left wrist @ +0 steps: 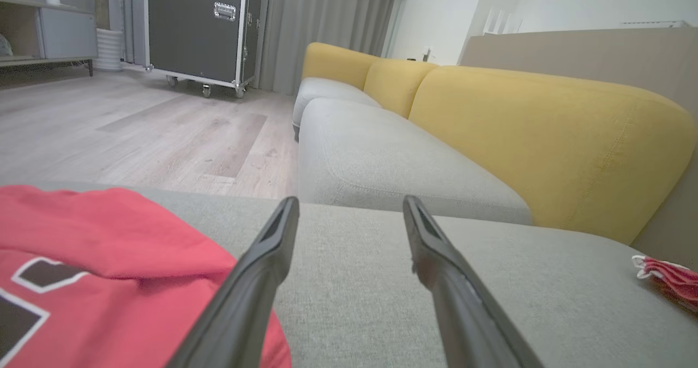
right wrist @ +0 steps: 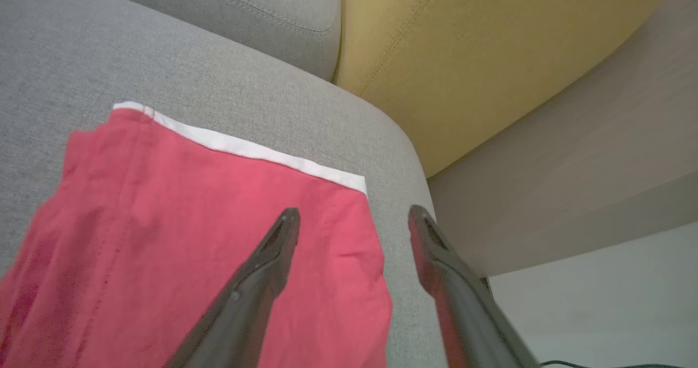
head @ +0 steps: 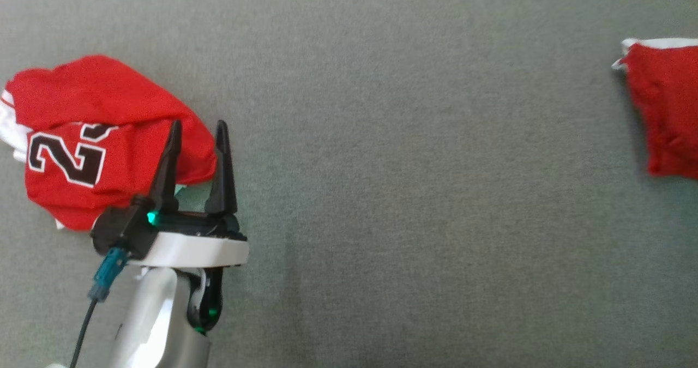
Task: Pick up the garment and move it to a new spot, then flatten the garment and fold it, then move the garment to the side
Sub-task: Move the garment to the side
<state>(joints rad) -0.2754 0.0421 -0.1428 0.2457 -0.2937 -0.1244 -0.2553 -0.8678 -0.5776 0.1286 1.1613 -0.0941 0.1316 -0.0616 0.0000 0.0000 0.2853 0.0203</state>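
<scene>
With its two dark fingers standing spread and nothing between them, the right gripper [right wrist: 354,212] hangs just above a flat-folded red garment with a white band along one edge [right wrist: 191,221]. One finger is over the cloth near a corner and the other is over bare upholstery beyond the cloth's side edge. The white band runs across the line of the fingers, and the fold's length runs back toward the wrist. The left gripper [head: 198,124] is likewise spread and empty, its fingertips over the nearest edge of a crumpled red jersey with a black, white-outlined numeral [head: 109,90]. The bulk of that heap lies to the left of the jaws and ahead of them, with no distinct long axis. Both pieces rest on a broad grey fabric seat cushion [head: 409,166], well apart at opposite ends, the folded one near the cushion's rounded corner below a yellow padded backrest [right wrist: 463,57]. By judgement, the folded piece is already set aside and the jersey awaits pickup. The left arm is much the nearer, and it should shift leftward to catch more than the hem.
</scene>
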